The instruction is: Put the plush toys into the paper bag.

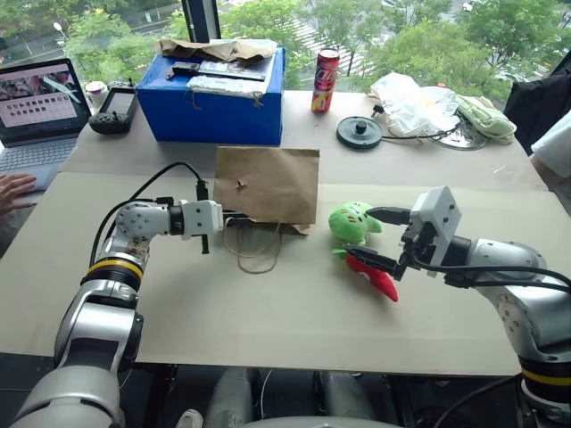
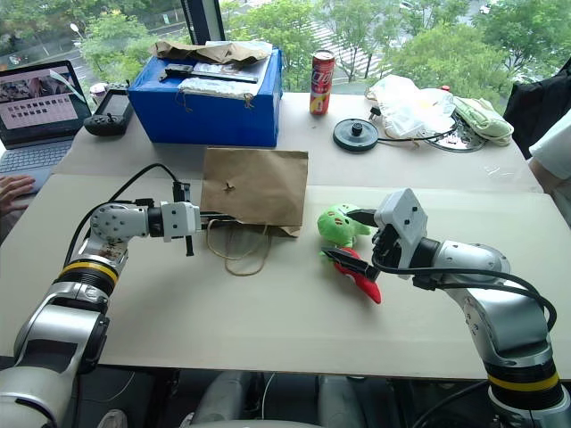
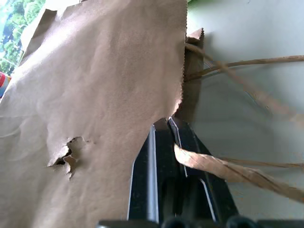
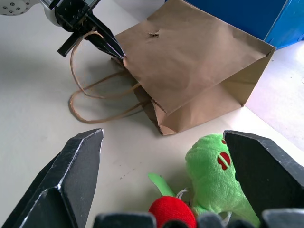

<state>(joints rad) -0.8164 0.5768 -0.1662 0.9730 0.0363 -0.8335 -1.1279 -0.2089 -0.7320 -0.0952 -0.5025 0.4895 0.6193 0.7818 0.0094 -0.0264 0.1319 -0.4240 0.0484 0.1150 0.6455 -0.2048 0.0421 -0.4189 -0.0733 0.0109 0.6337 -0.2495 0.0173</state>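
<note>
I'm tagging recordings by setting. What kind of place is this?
Probably an office or lab workspace on an upper floor: a table by a window over treetops, an open laptop with a person's hand.

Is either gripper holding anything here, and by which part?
The left gripper is shut on the paper bag, pinching its upper edge at the mouth. The right gripper is open, holding nothing.

Green plush, red chili btwn wide right end effector fingers.

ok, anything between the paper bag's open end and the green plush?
Nothing. In the right wrist view, bare tabletop separates the paper bag from the green plush; the red chili plush lies beside the green one.
</note>
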